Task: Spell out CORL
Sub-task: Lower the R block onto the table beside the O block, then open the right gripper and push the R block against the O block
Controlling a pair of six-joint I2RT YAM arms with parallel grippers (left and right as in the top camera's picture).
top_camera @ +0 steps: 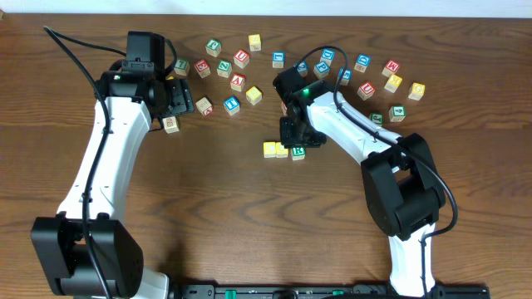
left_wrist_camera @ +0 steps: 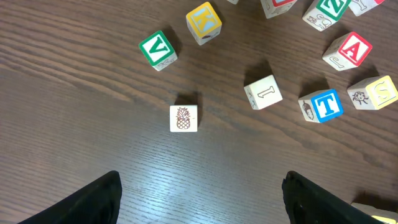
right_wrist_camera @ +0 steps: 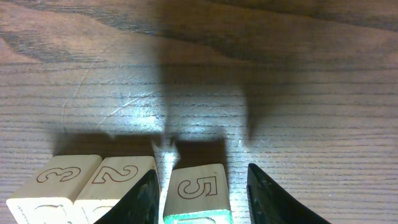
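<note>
Sitting loose between the right jaws, R cube (right_wrist_camera: 198, 186) neighbours two yellow cubes (top_camera: 270, 149).

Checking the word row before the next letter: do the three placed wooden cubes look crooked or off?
Slightly. The two yellow-topped wooden cubes touch, but the white wooden cube with a green letter, between the right gripper's open fingers, sits a narrow gap apart, not flush.

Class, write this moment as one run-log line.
left end effector: open, empty | right end effector: open, straddling R cube beside two yellow cubes
</note>
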